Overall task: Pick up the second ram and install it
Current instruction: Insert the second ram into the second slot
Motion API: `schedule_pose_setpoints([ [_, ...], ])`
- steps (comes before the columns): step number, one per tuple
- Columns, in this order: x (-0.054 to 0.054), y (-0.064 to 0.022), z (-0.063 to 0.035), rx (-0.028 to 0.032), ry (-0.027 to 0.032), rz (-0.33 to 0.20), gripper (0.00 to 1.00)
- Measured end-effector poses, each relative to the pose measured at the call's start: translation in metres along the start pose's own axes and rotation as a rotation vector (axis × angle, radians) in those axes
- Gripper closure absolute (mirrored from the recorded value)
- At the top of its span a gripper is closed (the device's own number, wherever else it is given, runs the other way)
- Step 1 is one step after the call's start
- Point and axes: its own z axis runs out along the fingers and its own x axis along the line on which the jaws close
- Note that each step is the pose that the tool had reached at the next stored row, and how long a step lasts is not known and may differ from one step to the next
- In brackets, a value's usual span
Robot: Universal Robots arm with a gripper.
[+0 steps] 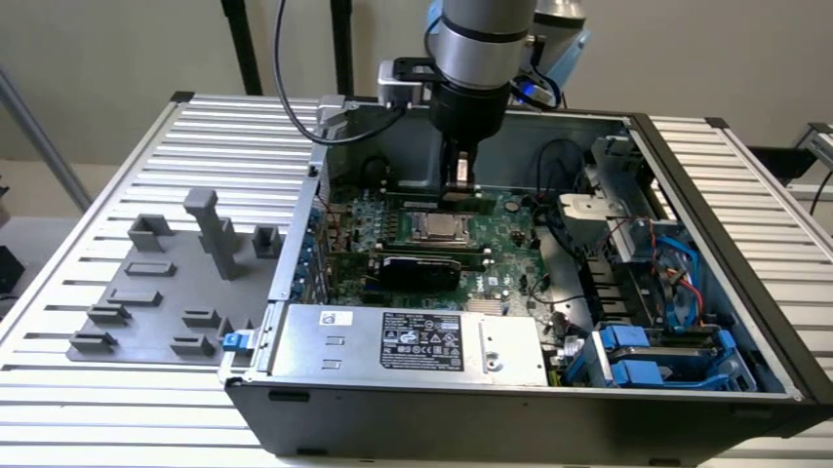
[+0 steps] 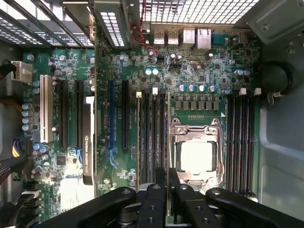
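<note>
Hanging over the motherboard (image 2: 199, 71), the gripper (image 2: 167, 176) is clenched, apparently on the second ram (image 1: 462, 183).

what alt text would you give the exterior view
A robot arm's gripper reaches down into an open computer case, hanging just above the motherboard by the CPU socket. Grey holder blocks stand on the slatted table at the exterior view's left.

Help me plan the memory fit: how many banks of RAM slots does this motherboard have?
2. One bank lies between the CPU socket and the long expansion slots; the other lies on the socket's opposite side, near the case wall. The gripper could hide more.
</note>
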Motion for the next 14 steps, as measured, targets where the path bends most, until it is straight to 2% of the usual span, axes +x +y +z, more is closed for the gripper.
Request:
schedule_pose_setpoints([
  [14,0.009,-0.0014,0.0250,0.0000,-0.0001,0.000,0.86],
])
